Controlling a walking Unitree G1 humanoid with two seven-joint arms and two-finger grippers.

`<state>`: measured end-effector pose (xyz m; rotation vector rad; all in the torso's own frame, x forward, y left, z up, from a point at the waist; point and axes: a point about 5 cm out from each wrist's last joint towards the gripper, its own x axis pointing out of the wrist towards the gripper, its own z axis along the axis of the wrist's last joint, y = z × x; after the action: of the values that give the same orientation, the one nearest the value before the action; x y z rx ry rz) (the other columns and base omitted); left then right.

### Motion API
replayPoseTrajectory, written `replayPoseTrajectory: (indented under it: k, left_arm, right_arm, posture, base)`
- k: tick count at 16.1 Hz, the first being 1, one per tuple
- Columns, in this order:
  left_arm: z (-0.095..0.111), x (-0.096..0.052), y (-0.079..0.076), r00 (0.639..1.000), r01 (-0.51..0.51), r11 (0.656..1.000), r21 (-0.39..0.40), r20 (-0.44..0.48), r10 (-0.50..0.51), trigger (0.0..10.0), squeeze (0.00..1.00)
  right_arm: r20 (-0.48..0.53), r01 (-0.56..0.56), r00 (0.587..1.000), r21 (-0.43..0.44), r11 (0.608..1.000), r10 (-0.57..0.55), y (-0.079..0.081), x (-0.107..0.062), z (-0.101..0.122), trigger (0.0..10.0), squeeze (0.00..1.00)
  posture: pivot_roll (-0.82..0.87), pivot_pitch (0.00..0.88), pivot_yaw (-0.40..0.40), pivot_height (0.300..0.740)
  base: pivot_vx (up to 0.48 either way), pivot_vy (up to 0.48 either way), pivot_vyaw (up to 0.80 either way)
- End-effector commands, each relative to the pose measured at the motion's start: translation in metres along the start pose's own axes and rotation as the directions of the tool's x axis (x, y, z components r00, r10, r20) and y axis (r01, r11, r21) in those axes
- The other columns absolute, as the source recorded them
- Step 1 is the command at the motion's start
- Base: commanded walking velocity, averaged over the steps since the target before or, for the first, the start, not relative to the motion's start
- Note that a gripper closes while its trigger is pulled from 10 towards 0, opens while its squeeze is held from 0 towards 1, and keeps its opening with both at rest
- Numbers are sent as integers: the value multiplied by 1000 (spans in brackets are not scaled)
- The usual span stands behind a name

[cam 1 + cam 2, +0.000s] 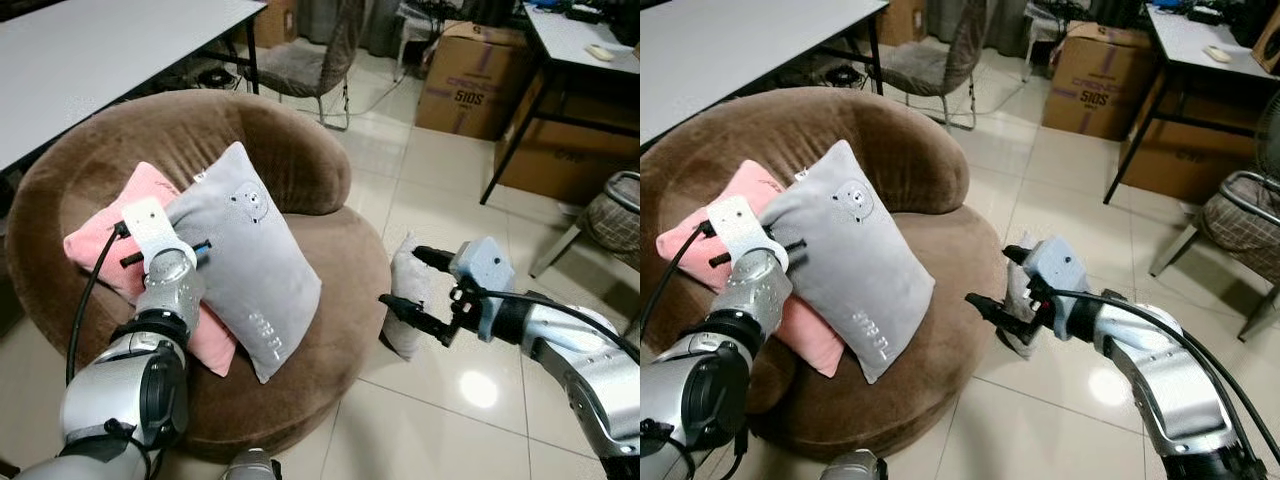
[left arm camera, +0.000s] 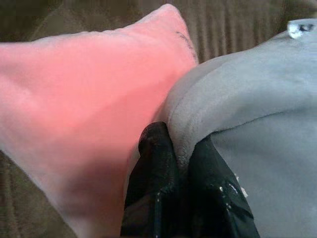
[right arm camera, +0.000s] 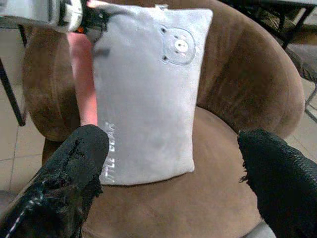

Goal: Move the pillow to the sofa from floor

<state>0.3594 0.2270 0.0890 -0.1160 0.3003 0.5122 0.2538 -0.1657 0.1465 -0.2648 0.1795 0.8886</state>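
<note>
Grey pillow [image 1: 248,262] lies on the sofa [image 1: 330,330] seat against the pink pillow [image 1: 120,240], my left gripper [image 2: 181,163] pinching its edge. I'd release gently there. My right gripper [image 1: 425,290], fingers spread, hovers beside the sofa near another pillow [image 1: 405,300].

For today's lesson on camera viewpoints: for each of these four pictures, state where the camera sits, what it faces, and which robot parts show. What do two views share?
Left eye: head, looking down at the brown round sofa; both arms show.
Right eye: same scene, shifted sideways.
Left wrist: along the left gripper, pinching the grey pillow beside the pink pillow.
Right wrist: between the open right gripper fingers, toward the sofa.
Shared: the grey pillow's bear patch appears in eye and right wrist views.
</note>
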Motion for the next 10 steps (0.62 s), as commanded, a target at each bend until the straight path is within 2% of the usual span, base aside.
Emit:
replayPoseTrajectory:
  k: [1,2,3,4,5,6,7,8,10]
  left_arm:
    - [-8,-1,2,1000,11,999,53,-17,-10,10000,0]
    - [-10,-1,4,1000,17,990,139,-9,-16,10000,0]
    - [-10,0,8,1000,15,988,157,-6,-14,10000,0]
    - [-3,2,11,1000,4,996,84,-7,-3,10000,0]
    - [1,4,10,1000,27,999,32,0,-27,10000,0]
    - [8,5,9,998,56,998,1,17,-56,10000,769]
    - [16,6,8,995,92,996,-21,40,-91,10000,1000]
    - [19,7,8,993,110,993,-47,45,-107,10000,1000]
    - [34,9,11,981,178,968,-175,114,-160,10000,1000]
  right_arm:
    - [5,-19,1000,-13,1000,20,1,1,4,10000,0]
    - [7,-53,999,-14,999,53,4,5,5,10000,0]
    - [8,-93,996,-14,996,93,9,9,7,10000,0]
    - [-3,-143,990,-26,989,143,14,13,7,10000,0]
    - [-2,-143,990,-31,989,143,15,14,7,10000,0]
    - [11,-120,993,-35,992,121,12,15,8,10000,0]
    - [24,-99,995,-35,994,100,9,17,11,10000,0]
    - [30,-92,995,-33,995,93,7,17,12,10000,0]
    - [36,-43,998,-45,998,45,2,18,12,10000,0]
  posture:
    - [49,0,-18,740]
    - [50,0,-24,740]
    - [50,0,-24,740]
    - [50,0,-26,740]
    - [50,0,-26,740]
    - [50,0,-26,740]
    - [50,0,-26,740]
    - [52,0,-29,740]
    - [56,0,-35,740]
  base:
    - [0,0,0]
    - [0,0,0]
    - [0,0,0]
    - [0,0,0]
    - [0,0,0]
    - [0,0,0]
    - [0,0,0]
    - [0,0,0]
    - [0,0,0]
